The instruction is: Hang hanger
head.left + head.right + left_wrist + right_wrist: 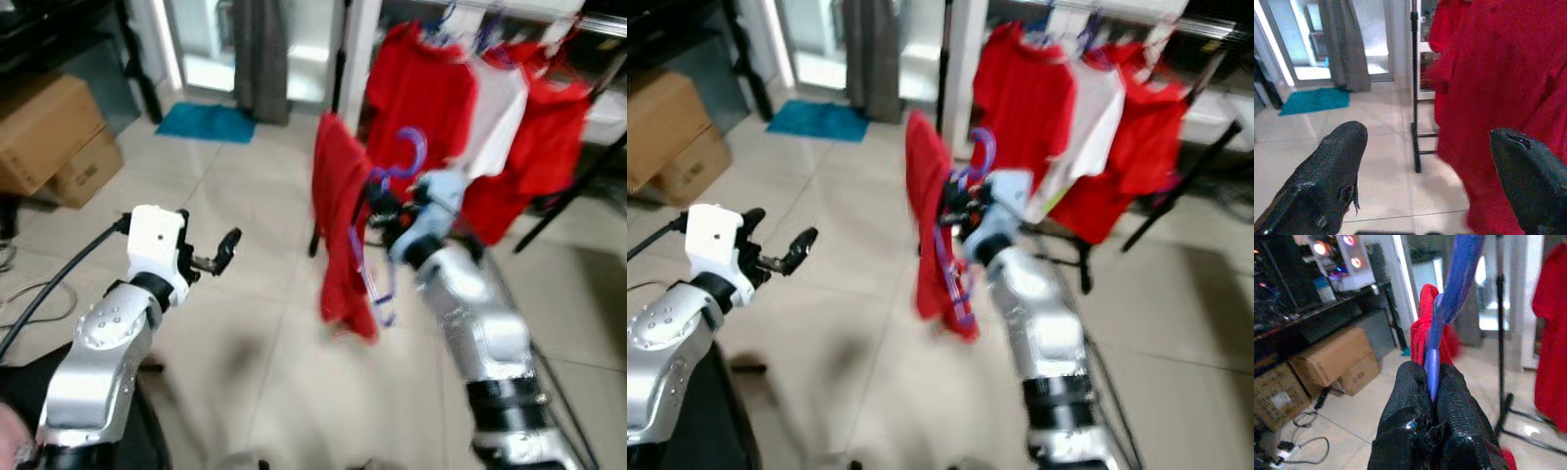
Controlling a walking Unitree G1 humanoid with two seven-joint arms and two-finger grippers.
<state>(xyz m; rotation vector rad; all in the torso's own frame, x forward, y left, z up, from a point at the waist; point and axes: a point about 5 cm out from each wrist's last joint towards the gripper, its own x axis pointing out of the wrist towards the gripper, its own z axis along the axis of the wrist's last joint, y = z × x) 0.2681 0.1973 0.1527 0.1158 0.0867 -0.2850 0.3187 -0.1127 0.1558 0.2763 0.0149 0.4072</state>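
Note:
My right gripper [384,204] is raised in front of me, shut on a purple plastic hanger [404,157] that carries a red shirt [342,235]. In the right wrist view the two black fingers [1452,406] pinch the blue-purple hanger [1449,308], with the red shirt [1431,318] behind it. The hook points up toward the clothes rack [549,24] at the back right, where several red and white shirts [490,108] hang on hangers. My left gripper [217,253] is held out to the left, open and empty; its fingers [1327,171] stand wide apart in the left wrist view.
Cardboard boxes [49,137] stand at the far left, and a teal mat [208,121] lies by a grey curtain [260,49]. A black rack pole [1414,88] rises from the tiled floor [255,323]. Cables [1298,443] lie on the floor near the boxes.

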